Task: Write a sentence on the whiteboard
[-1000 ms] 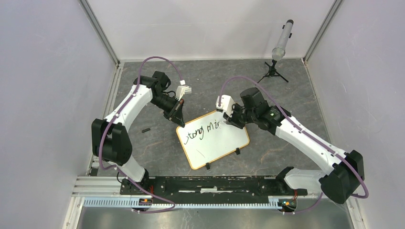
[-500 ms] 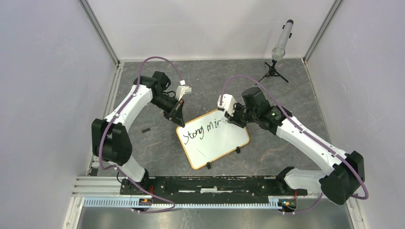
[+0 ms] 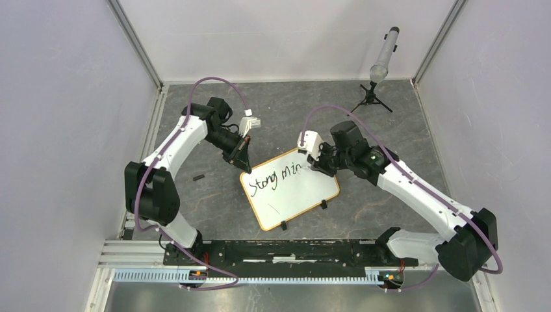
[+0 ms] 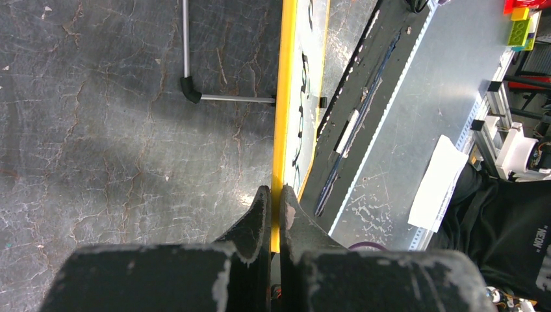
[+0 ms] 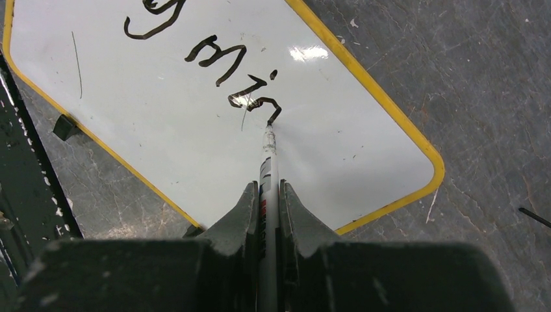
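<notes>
The whiteboard, white with a thin orange-yellow frame and two black feet on its near edge, stands propped at a slant on the dark floor between the arms. Black handwriting "Stong Min" runs along its far part. My left gripper is shut on the board's far-left frame edge, seen edge-on in the left wrist view. My right gripper is shut on a white marker. The marker's tip touches the board at the end of the last written stroke, near the far-right corner.
A small black marker cap lies on the floor left of the board. A tripod with a grey cylinder stands at the back right. White walls close in the sides. The black base rail runs along the near edge.
My right gripper and marker have shifted slightly right along the board, and the writing after "Mi" has grown by a stroke. The left gripper and board have not moved.
</notes>
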### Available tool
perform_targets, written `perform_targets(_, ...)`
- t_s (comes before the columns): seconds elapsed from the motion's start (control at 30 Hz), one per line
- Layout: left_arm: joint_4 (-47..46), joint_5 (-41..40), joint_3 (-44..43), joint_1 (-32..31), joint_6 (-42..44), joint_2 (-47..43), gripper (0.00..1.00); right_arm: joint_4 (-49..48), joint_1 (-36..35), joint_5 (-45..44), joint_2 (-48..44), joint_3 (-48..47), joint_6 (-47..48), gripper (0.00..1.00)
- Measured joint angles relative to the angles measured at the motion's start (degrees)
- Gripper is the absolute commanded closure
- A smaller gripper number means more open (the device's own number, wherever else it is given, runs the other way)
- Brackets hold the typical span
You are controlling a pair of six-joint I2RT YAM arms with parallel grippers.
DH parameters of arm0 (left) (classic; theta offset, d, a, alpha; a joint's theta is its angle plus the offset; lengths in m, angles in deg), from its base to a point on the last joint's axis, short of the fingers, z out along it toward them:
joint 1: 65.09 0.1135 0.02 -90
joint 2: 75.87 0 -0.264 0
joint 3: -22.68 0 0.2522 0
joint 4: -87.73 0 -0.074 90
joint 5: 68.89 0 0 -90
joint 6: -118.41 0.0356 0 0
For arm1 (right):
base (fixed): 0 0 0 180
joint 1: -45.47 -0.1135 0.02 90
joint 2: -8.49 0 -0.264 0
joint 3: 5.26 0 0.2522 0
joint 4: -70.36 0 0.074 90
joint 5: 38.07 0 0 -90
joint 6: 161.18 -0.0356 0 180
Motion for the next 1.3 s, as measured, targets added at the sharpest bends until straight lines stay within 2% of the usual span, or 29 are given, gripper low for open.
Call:
perform_targets(0.67,0.0,0.0,0.0,0.0,0.0,0.0,0.98,-0.3,0.8,-3.4,-0.6,-0.4,-0.5,1.0)
perform_targets(1.3,0.0,0.0,0.2,0.0,0.0,0.0,0.98,-1.4,0.7,-1.8,0.5,-1.5,-0.7,1.0)
